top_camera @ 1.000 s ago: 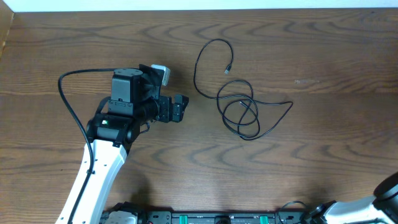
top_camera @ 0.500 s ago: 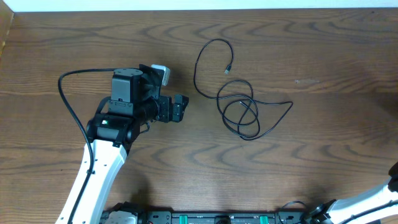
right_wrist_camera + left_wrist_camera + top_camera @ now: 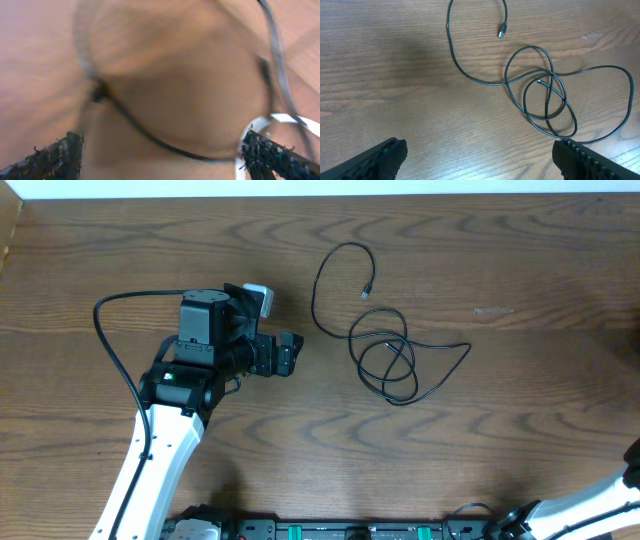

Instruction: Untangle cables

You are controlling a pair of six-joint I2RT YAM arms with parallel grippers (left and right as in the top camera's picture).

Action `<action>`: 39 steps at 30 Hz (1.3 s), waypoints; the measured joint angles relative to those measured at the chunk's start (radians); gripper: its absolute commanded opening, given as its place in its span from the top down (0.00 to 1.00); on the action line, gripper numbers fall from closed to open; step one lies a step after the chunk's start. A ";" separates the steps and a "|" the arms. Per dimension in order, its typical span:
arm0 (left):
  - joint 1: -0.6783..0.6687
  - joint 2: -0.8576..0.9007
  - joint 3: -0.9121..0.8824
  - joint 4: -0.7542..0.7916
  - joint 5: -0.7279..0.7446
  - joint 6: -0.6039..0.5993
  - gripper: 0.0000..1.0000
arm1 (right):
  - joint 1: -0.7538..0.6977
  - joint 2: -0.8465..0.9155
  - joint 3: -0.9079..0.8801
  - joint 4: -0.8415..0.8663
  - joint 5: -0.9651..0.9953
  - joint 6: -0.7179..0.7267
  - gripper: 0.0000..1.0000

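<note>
1. Beneath everything lay a brown wood-grain tabletop [image 3: 520,450], with a pale strip of wall [image 3: 320,187] beyond its far edge.
2. Left of the table's middle, the left gripper [image 3: 288,354] pointed toward the right edge. Its jaws were spread wide and held nothing, and its fingertips [image 3: 385,157] framed bare wood.
3. Just right of centre, nearer the far edge, lay the thin black cable [image 3: 390,362]. A long tail arced to a small plug end [image 3: 366,293], then ran into several overlapping loops.
4. The best pinch was probably on the free tail, short of the plug and clear of the crossings. Drawn low and slowly toward the left edge, the loops should unwind rather than cinch. A grab at the crossings risked catching two strands.
5. Off the near-right corner, the right gripper [image 3: 165,156] had its fingers wide apart. Its wrist view was blurred, showing a dark line [image 3: 150,135] and a white strip [image 3: 282,118] that I could not identify.
6. No white cable showed on the table from overhead.
</note>
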 measured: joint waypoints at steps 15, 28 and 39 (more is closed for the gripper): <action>0.000 0.000 0.000 0.000 0.000 0.000 0.03 | 0.163 -0.306 0.000 -0.174 -0.347 0.023 0.01; 0.000 0.000 0.000 0.000 0.000 0.000 0.03 | 0.521 -0.305 0.000 -0.405 -0.436 0.028 0.01; 0.000 0.000 0.000 0.000 0.000 0.000 0.03 | 0.852 -0.276 -0.004 -0.518 -0.438 -0.010 0.01</action>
